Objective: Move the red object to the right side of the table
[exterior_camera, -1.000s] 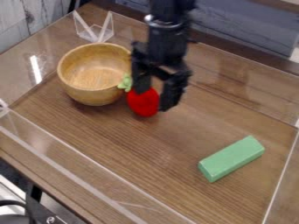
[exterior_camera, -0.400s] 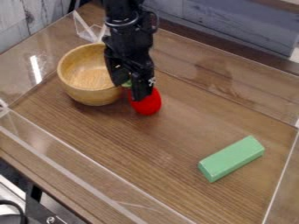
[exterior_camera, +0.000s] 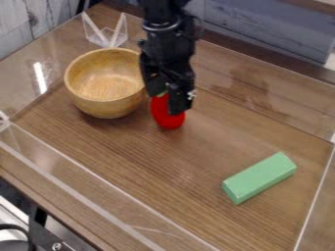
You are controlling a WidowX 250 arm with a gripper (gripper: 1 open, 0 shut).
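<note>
The red object (exterior_camera: 167, 117), a small rounded toy, lies on the dark wood-grain table (exterior_camera: 144, 181) just right of the wooden bowl. My black gripper (exterior_camera: 170, 102) points straight down right over it. Its jaws are open, one finger on each side of the toy's upper part, and they are not closed on it. The arm hides the toy's top, so the green leaves barely show.
A wooden bowl (exterior_camera: 105, 83) stands to the left of the toy, close to it. A green rectangular block (exterior_camera: 260, 177) lies near the front right. Clear acrylic walls (exterior_camera: 37, 44) edge the table on all sides.
The gripper swung left toward the bowl, then came back right over the toy, with its wrist rolled. The jaws stayed open. The red object has barely shifted.
</note>
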